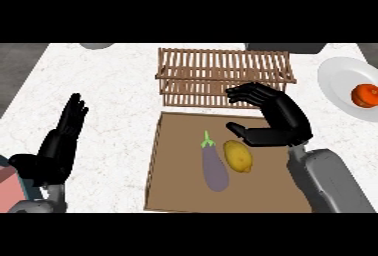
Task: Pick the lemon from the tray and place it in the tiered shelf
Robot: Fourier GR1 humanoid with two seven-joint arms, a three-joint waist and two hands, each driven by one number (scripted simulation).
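A yellow lemon [238, 155] lies on the brown tray [173, 190], right beside a purple eggplant [215, 168] with a green stem. Behind the tray stands the wooden slatted tiered shelf [221, 75]. My right hand [284, 120] hovers over the tray's far right part, fingers relaxed and spread, thumb pointing left just above the lemon; it holds nothing. At the left of the counter my left hand [59, 145] rests open with fingers up.
A white plate [339, 90] with a red-orange fruit [365, 95] sits at the right edge. A pink object [9, 187] shows at the lower left corner. Grey shapes [96, 45] lie along the counter's far edge.
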